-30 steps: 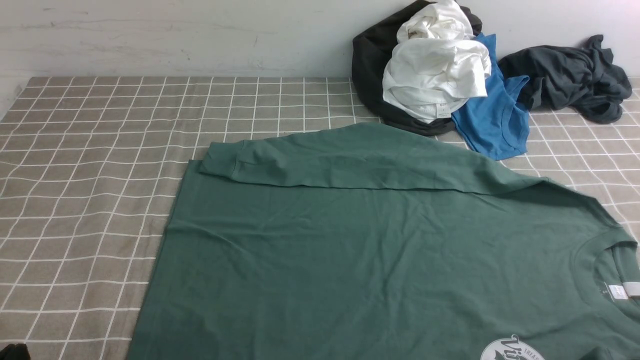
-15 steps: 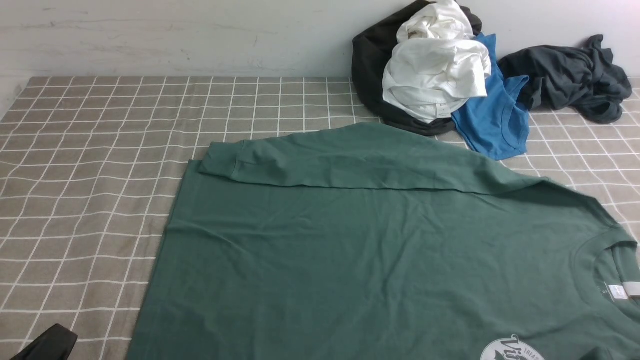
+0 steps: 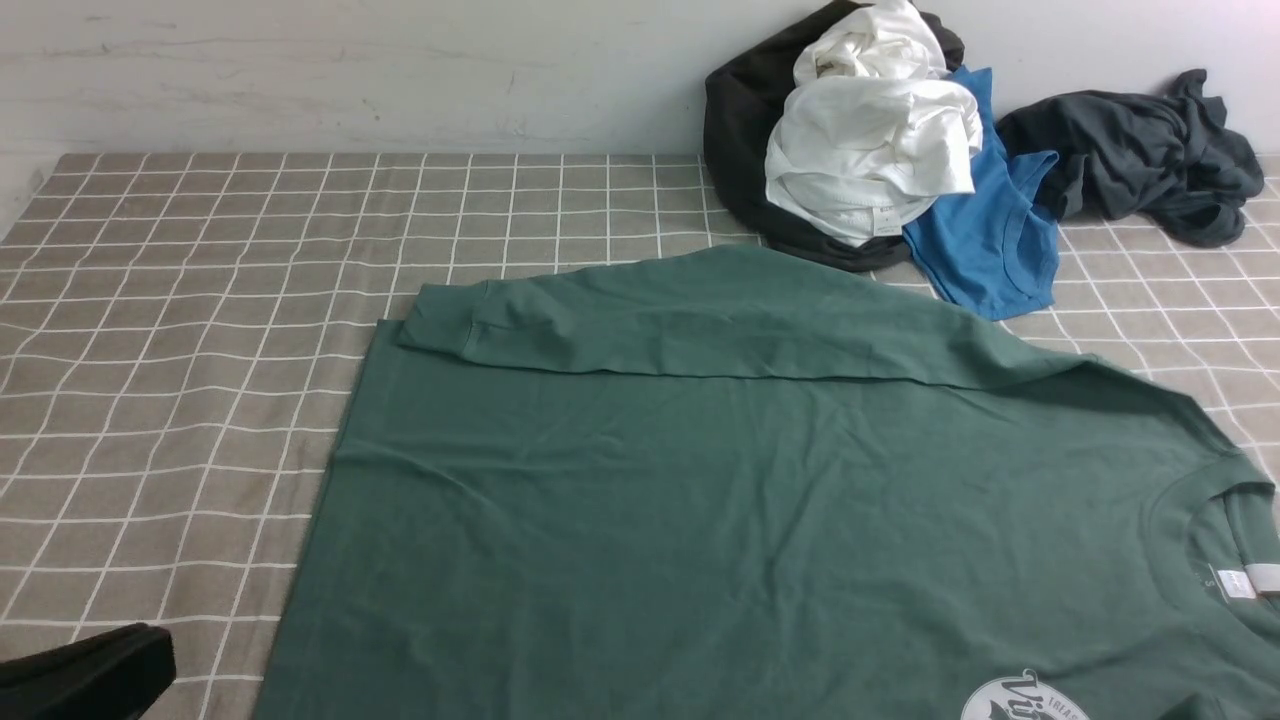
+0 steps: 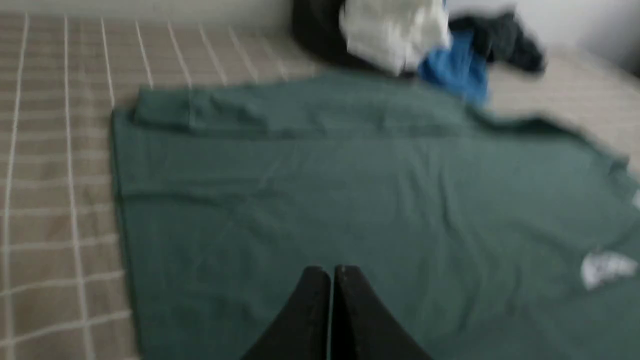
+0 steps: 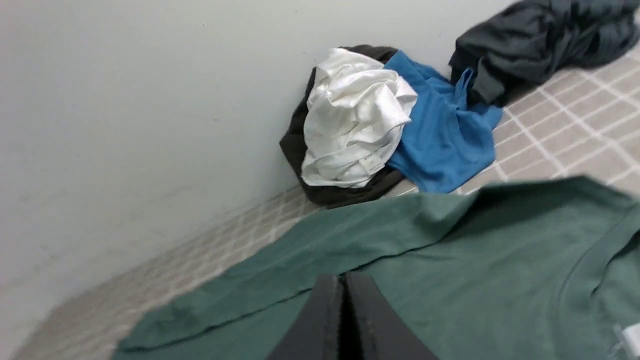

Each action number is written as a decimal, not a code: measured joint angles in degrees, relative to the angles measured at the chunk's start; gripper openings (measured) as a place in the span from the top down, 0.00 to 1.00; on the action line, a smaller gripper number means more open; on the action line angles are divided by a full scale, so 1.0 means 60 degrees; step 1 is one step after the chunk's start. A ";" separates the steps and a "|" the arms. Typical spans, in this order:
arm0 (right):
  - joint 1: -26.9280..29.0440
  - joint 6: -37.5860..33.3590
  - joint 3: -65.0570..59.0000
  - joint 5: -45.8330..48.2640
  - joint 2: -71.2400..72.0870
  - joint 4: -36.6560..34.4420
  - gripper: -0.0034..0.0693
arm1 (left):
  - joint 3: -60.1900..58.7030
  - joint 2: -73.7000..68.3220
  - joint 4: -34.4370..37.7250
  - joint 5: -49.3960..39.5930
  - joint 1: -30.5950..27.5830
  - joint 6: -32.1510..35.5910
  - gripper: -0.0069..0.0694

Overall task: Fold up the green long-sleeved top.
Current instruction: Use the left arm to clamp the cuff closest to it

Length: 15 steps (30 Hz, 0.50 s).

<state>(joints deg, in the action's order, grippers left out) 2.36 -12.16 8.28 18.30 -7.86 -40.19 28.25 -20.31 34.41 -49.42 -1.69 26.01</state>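
While flat, green top (image 3: pixel 720 480); clothes pile (image 3: pixel 870 150) adj.

The left end effector (image 4: pixel 330 274) is holding its two dark fingers (image 4: pixel 307 315) pressed together, with only a thin seam between them, and is gripping nothing. The right end effector (image 5: pixel 344 280) is likewise keeping its fingers (image 5: pixel 320 325) closed flat against each other and empty. In the front view, only a dark part of the left arm (image 3: pixel 85 672) is showing, low at the near left corner.
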 joint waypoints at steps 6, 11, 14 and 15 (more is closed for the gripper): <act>-0.0015 -0.1304 0.3339 0.2645 -0.4147 0.2185 0.97 | 0.2520 -0.3397 -0.3258 -0.2367 0.1044 -0.0230 0.89; -0.1012 -0.1687 0.5698 0.6265 -0.6661 0.2763 0.97 | 0.2304 -0.5422 -0.4115 -0.2718 0.3004 -0.0747 0.73; -0.2012 -0.1726 0.6040 0.7623 -0.7278 0.2846 0.97 | 0.1879 -0.6285 -0.4266 -0.2234 0.3815 -0.0734 0.59; -0.2369 -0.1746 0.6066 0.8070 -0.7402 0.2879 0.97 | 0.1709 -0.6571 -0.4310 -0.1937 0.4031 -0.0695 0.53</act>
<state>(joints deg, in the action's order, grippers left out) -11.85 -22.63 44.67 66.72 -52.27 -22.92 38.50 -59.74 8.55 -61.04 22.50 21.83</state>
